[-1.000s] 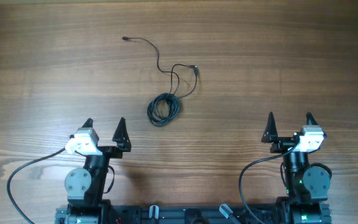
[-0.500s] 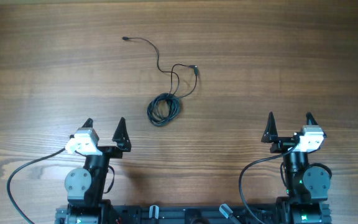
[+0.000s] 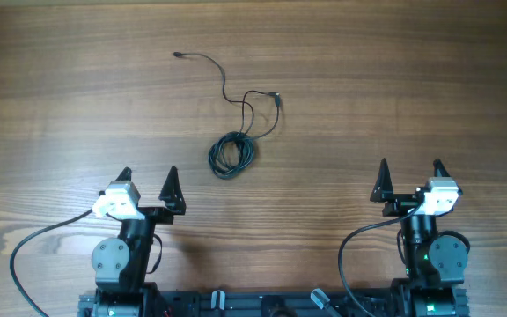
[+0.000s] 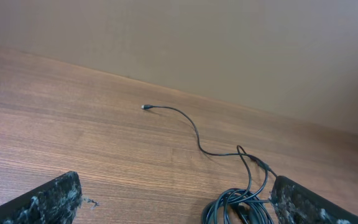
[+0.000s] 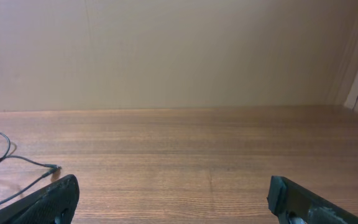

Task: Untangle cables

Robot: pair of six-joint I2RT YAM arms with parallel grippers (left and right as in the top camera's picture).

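Surface: a wooden table (image 3: pixel 412 88) is backed by a plain beige wall (image 5: pixel 166 50)
Task item: the cables (image 3: pixel 232 155) are laid mid-table, a tight coil joined to loose loops
Ends: one plug (image 3: pixel 177 55) is stretched out far-left
Left: the left gripper (image 3: pixel 148 172) is held with jaws spread wide, nothing gripped
Right: the right gripper (image 3: pixel 410 164) is likewise spread, well apart from the coil

On my screens I list:
- table (image 3: pixel 412 88): warm mid-brown wood with a long streaked grain and darker bands.
- cables (image 3: pixel 232 155): black all along.
- left fingers (image 4: pixel 48 200): black, flecked with whitish scuffs.
- right fingers (image 5: pixel 45 200): black, faintly speckled.
- wrist housings (image 3: pixel 120 202): white.
- wall (image 5: pixel 166 50): plain beige.
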